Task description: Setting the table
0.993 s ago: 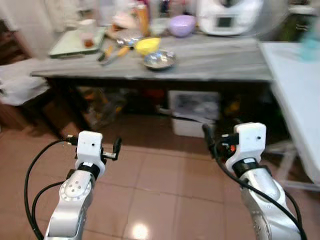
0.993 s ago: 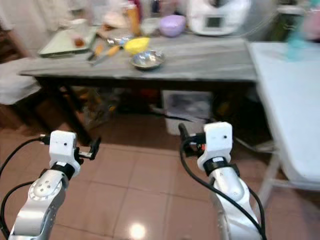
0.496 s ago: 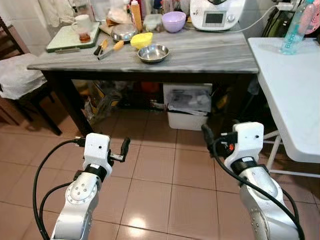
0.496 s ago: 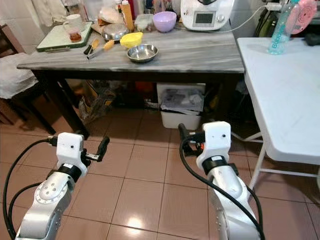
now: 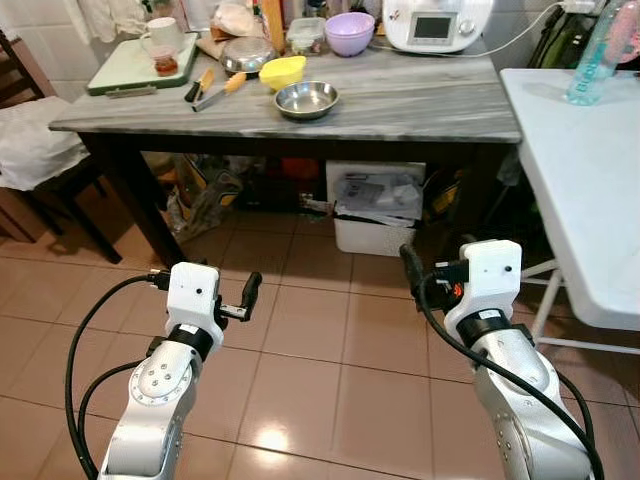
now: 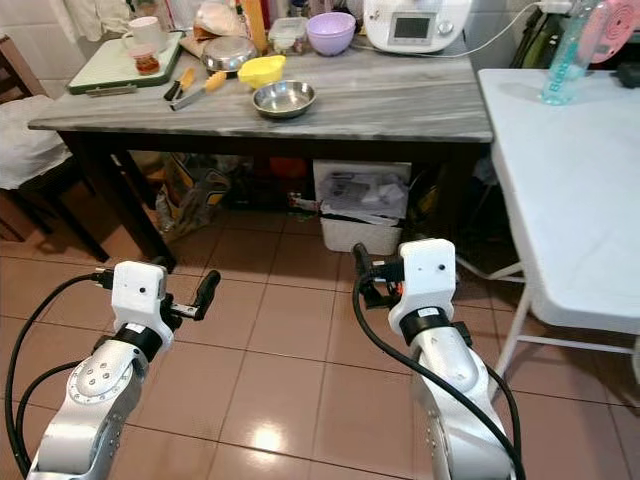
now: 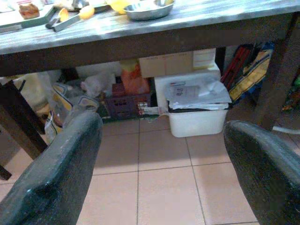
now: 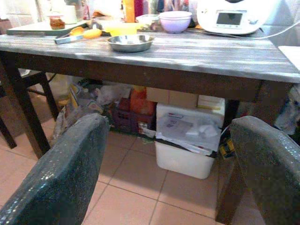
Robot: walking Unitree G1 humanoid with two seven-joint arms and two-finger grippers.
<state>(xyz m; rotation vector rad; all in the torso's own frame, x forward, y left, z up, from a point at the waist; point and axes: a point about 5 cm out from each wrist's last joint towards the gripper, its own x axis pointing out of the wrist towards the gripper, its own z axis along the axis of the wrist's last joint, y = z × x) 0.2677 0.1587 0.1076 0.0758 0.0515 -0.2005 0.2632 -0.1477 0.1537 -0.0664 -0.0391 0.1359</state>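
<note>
You stood on a tiled floor (image 5: pixel 320 350) facing a grey marbled worktop (image 5: pixel 400 100), with both arms held out low in front of you and well short of it. Your left gripper (image 7: pixel 161 164) hovered over the tiles, its two black fingers (image 7: pixel 56 173) spread wide apart and grasping nothing. Your right gripper (image 8: pixel 168 164) sat at about the same height, its fingers (image 8: pixel 61 173) likewise spread and empty. On the worktop, a steel bowl (image 5: pixel 306 98) lay near the front edge, with a yellow bowl (image 5: pixel 282 71) just behind it and a second steel bowl (image 5: pixel 247 55) further back. A pair of tongs with orange tips (image 5: pixel 222 90) lay to the left of them, beside a green tray (image 5: pixel 125 68) carrying a white mug (image 5: pixel 160 36) and a small glass (image 5: pixel 165 64). A purple bowl (image 5: pixel 350 32) and a white kitchen machine (image 5: pixel 437 22) stood along the back. Under the worktop sat a white bin (image 5: pixel 375 210) among bags and boxes. To your right stood a white table (image 5: pixel 590 180) with a pale blue bottle (image 5: pixel 587 65) on it, and to your left a dark chair (image 5: pixel 40 150) with a white cushion.
</note>
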